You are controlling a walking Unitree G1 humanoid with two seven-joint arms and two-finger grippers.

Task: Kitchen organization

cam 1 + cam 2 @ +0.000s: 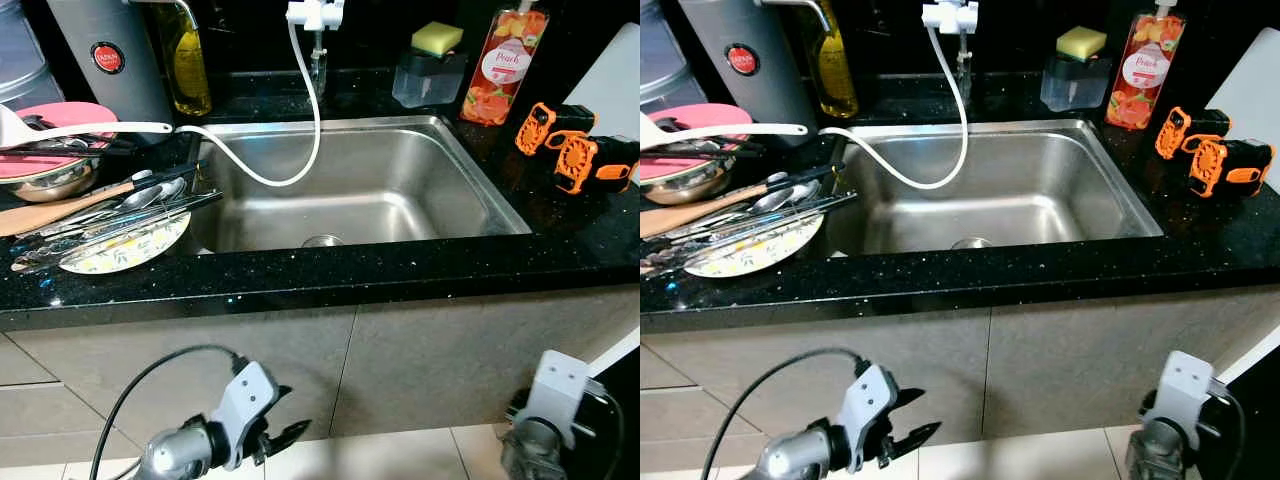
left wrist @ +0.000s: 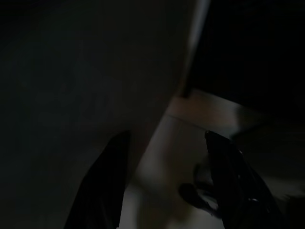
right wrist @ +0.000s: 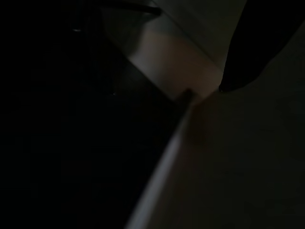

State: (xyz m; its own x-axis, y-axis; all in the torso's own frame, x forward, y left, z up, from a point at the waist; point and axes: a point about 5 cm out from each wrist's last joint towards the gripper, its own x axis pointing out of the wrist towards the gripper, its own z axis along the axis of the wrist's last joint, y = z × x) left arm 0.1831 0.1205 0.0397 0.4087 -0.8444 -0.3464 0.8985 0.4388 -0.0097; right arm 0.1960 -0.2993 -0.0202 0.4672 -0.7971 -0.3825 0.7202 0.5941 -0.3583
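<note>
Left eye view: a steel sink is set in the black speckled desk; left of it a floral plate lies under a heap of utensils, a wooden spatula among them. Left gripper hangs low before the cabinet. Left wrist view, very dark: its jaws seem spread. Right wrist view: one dark fingertip; I cannot tell that gripper's state.
</note>
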